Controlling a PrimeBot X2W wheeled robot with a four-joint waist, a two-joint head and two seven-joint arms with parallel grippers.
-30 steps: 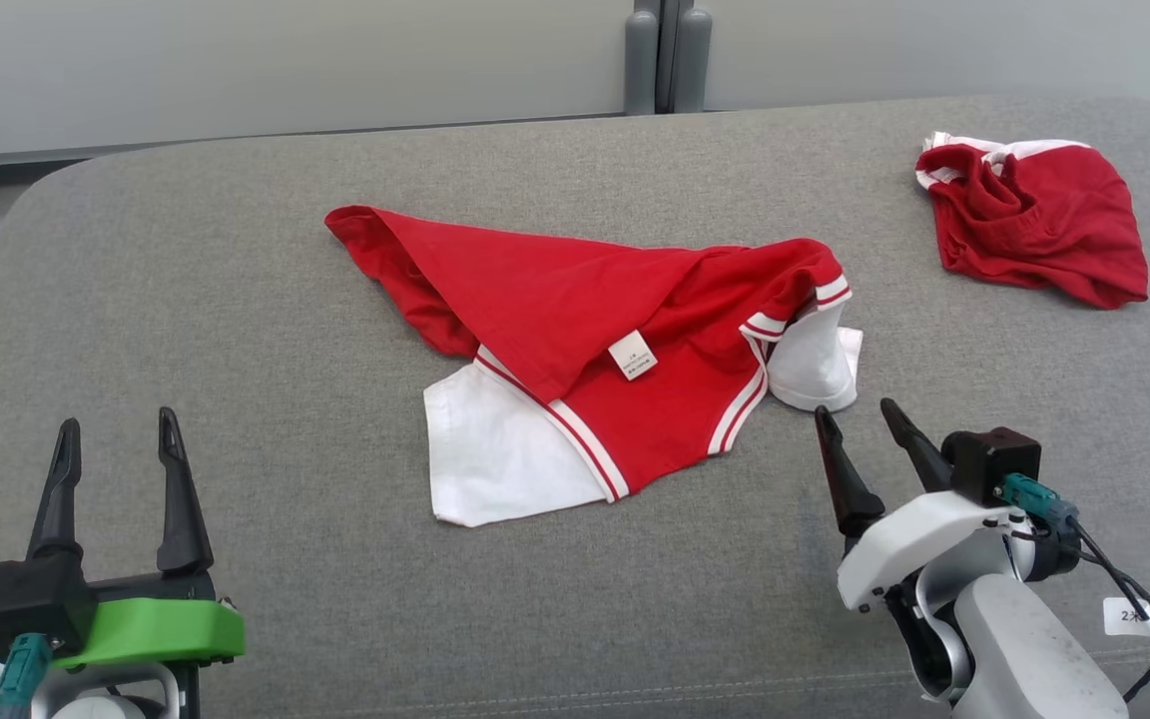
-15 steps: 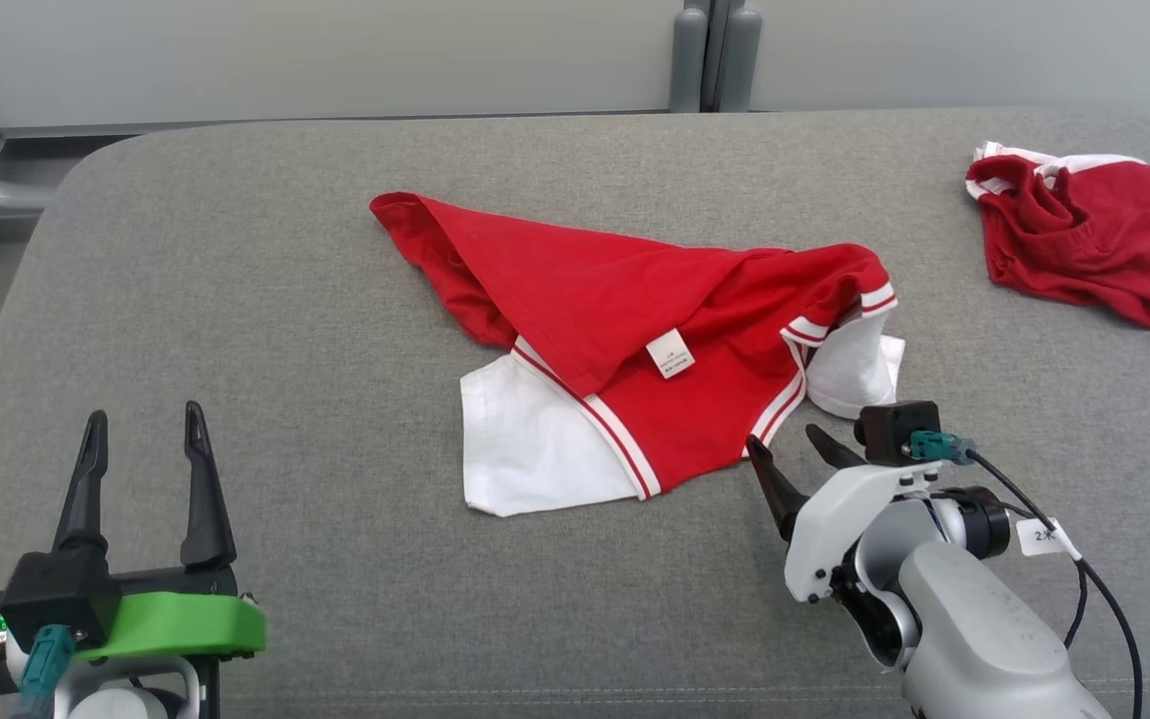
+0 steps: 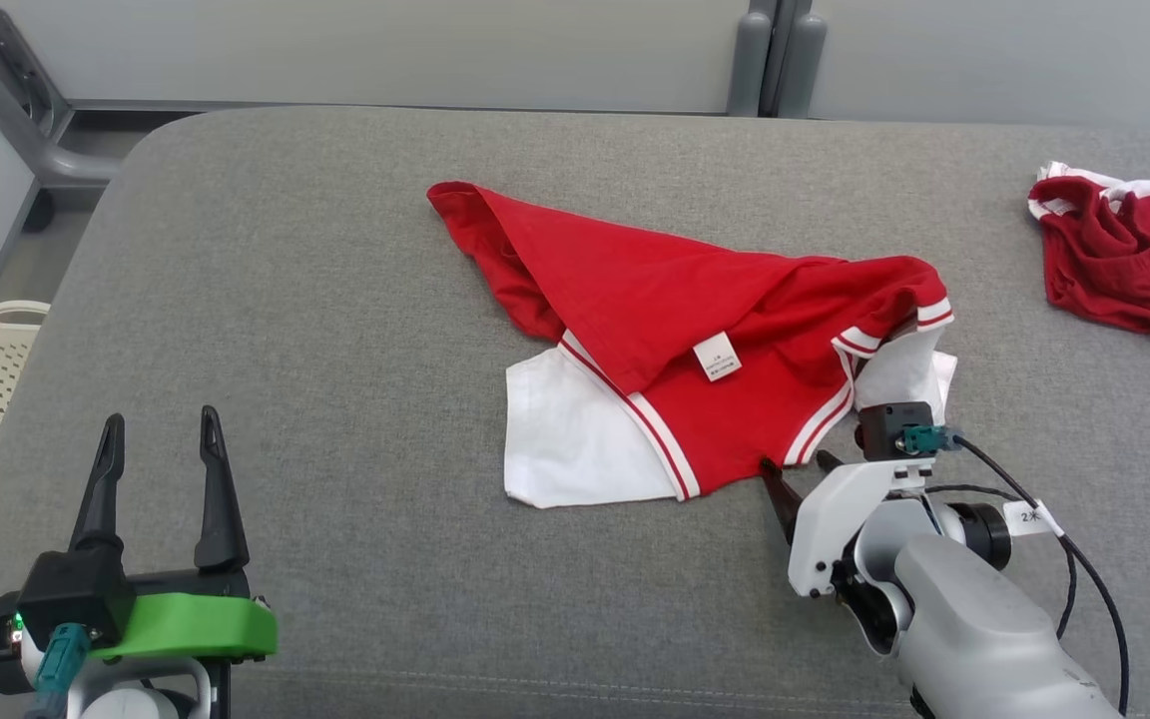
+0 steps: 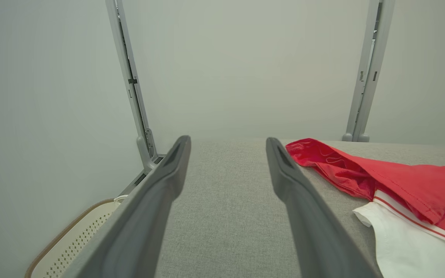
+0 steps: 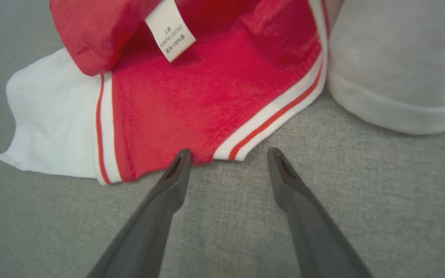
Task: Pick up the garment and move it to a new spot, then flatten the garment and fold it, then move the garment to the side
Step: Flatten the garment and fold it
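The garment (image 3: 695, 330) looks soft and light, best pinched at its striped hem (image 5: 269, 119) by the wide-open, empty right end effector (image 5: 229, 152).

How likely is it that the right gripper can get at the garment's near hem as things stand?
Probably yes: the right gripper is open, with its tips right at the striped near hem of the garment and nothing lying in between.
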